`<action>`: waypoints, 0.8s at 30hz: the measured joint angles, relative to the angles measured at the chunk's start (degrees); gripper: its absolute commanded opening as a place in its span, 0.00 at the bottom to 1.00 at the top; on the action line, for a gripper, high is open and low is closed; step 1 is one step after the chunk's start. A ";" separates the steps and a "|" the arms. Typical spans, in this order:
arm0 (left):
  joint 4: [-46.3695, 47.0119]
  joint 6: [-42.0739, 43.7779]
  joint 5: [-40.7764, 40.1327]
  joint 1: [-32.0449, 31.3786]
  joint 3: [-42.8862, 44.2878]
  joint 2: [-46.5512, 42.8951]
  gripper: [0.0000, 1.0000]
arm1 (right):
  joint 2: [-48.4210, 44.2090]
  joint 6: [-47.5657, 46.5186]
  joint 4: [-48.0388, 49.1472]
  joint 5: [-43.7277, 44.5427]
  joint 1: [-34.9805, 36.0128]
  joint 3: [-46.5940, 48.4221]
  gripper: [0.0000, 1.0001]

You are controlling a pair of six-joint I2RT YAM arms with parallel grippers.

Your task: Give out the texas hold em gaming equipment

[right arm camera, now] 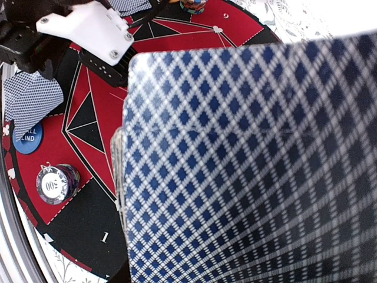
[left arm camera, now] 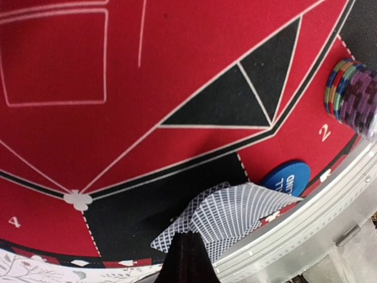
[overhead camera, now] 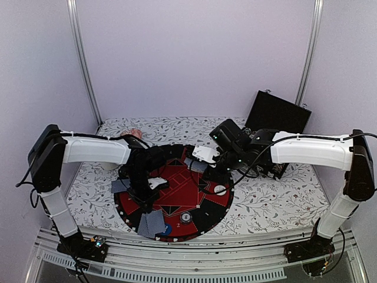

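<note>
Closest to us, at the near rim of the round mat (overhead camera: pixel 182 197), a few cards (left arm camera: pixel 235 215) lie spread like a fan with their backs up. Their long sides run from near to far, a bit slanted. The fan sits right at the tip of the left pincer (left arm camera: pixel 188 254). Only a dark tip shows, so I cannot tell if this pincer is wide or narrow, or if it grips the fan.

Just beside the fan, to the right of that pincer, a blue disc (left arm camera: pixel 285 177) lies flat. Farther right stands a chip stack (left arm camera: pixel 352 97), upright.

To the left of the left pincer, more cards (overhead camera: pixel 121 186) lie at the mat's left rim.

A white disc (overhead camera: pixel 220 190) lies flat on the mat, a little nearer than the right pincer (overhead camera: pixel 200 160).

The right pincer hangs over the far side of the mat and holds a deck (right arm camera: pixel 247 165). The deck's back faces the wrist camera and fills most of that view. Its left edge runs up and down there.

Behind the right pincer, a black case (overhead camera: pixel 280 115) stands open on the flowery tabletop (overhead camera: pixel 271 203).
</note>
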 measured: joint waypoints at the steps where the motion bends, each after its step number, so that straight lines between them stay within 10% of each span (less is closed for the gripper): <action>1: -0.07 0.02 -0.17 -0.11 0.42 0.39 0.00 | -0.22 0.11 -0.02 0.00 -0.02 -0.04 0.40; 10: -2.12 0.11 -1.38 -1.90 0.55 1.27 0.00 | -0.87 0.42 -0.02 -0.02 -0.02 -0.20 0.40; 16: -2.80 -0.83 -4.70 -2.10 0.63 1.27 0.40 | -0.87 0.61 -0.02 -0.20 -0.02 -0.22 0.40; 24: -0.26 -6.27 -12.35 -2.25 2.45 -3.98 0.58 | -0.90 0.85 -0.24 -0.17 -0.02 -0.31 0.40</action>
